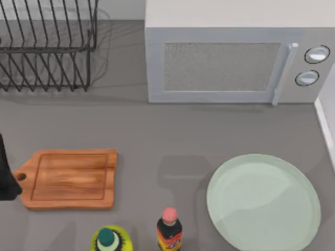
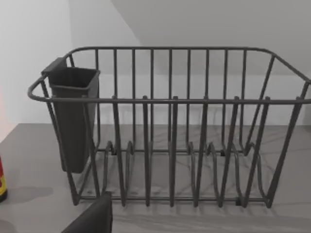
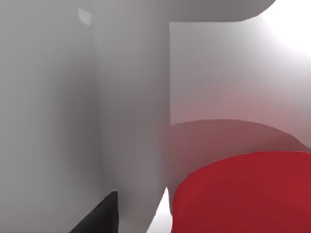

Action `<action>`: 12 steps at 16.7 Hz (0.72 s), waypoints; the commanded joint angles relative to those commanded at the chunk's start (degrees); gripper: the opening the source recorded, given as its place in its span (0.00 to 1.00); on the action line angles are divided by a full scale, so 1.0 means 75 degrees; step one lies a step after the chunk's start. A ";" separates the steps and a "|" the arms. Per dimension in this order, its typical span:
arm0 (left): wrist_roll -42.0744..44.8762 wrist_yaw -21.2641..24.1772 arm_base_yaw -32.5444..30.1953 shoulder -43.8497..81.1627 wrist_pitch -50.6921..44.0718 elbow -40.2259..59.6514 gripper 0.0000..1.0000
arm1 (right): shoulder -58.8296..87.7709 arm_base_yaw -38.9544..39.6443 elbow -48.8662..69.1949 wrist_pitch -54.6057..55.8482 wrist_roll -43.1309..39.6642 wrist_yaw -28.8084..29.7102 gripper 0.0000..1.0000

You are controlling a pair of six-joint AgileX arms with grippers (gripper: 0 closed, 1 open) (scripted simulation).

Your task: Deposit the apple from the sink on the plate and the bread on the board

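The red apple (image 3: 243,194) looms very close in the right wrist view, lying against the white walls of the sink (image 3: 121,97). A dark tip of my right gripper (image 3: 99,218) shows just beside the apple. The pale mint-green plate (image 1: 263,201) lies bare at the table's front right. The orange-brown board (image 1: 70,179) lies bare at the front left, handle pointing left. My left arm (image 1: 5,178) stays at the left edge by that handle, and a dark part of my left gripper (image 2: 95,218) faces the dish rack. The bread is out of view.
A black wire dish rack (image 1: 47,47) with a dark cutlery holder (image 2: 73,116) stands at the back left. A grey microwave (image 1: 235,57) fills the back right. A pink-capped dark bottle (image 1: 169,230) and a green-topped yellow bottle (image 1: 110,240) stand at the front edge.
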 joint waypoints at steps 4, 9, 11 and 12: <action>0.0000 0.0000 0.0000 0.0000 0.0000 0.0000 1.00 | 0.0000 0.0000 0.0000 0.0000 0.0000 0.0000 0.32; 0.0000 0.0000 0.0000 0.0000 0.0000 0.0000 1.00 | 0.0000 0.0000 0.0000 0.0000 0.0000 0.0000 0.00; 0.0000 0.0000 0.0000 0.0000 0.0000 0.0000 1.00 | 0.0000 0.0000 0.0000 0.0000 0.0000 0.0000 0.00; 0.0000 0.0000 0.0000 0.0000 0.0000 0.0000 1.00 | 0.0000 0.0000 0.0000 0.0000 0.0000 0.0000 0.00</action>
